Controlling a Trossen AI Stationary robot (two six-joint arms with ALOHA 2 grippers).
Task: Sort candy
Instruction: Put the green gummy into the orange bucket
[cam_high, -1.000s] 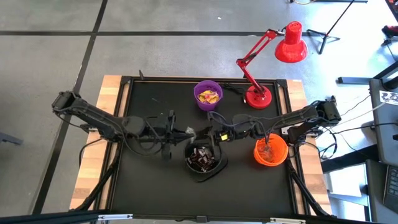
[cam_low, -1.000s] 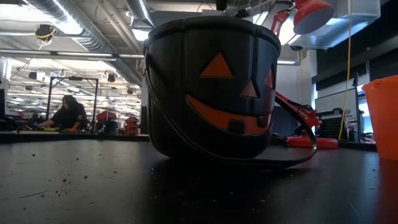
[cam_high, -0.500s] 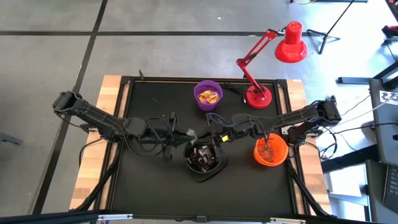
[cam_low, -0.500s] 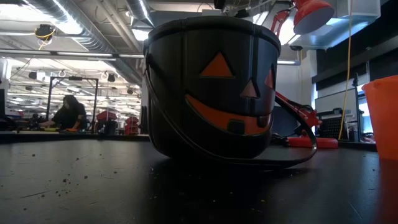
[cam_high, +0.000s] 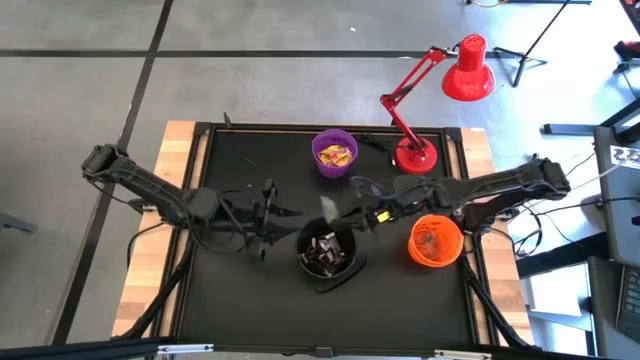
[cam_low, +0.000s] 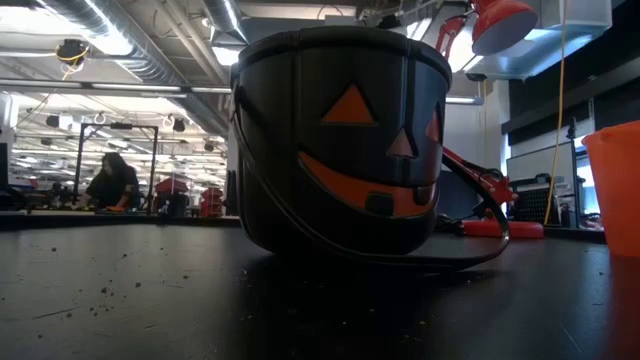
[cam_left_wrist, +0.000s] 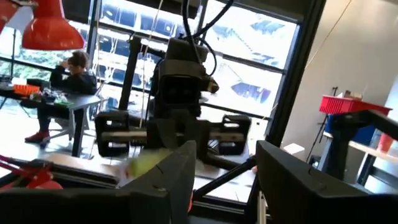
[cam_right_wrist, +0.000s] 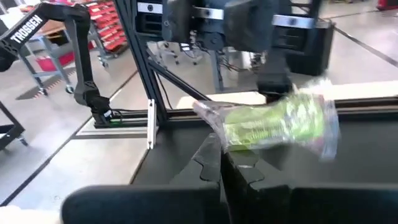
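Note:
One candy, yellow-green in a clear crinkled wrapper, is in my right gripper, which is shut on it above the table between the purple bowl and the black pumpkin bucket. From above it shows as a pale blur, candy. My left gripper stands open just to its left, facing it, with nothing between its fingers. The purple bowl holds yellow candy, and the bucket holds dark pieces. An orange bowl stands to the bucket's right. My right gripper pinches the candy between its two fingers at the underside near one wrapper end. The fingers reach in level from the table's right. The candy lies across the fingertips, lifted clear of the table, and most of it sticks out to one side.
A red desk lamp stands at the far edge, right of the purple bowl. The bucket's handle lies on the black table top. In the room beyond, a person sits at a desk.
My right gripper has shut on the candy and taken it over. My left gripper, shut a second ago, has opened and let go. The candy has shifted a little toward the right and far side with my right gripper.

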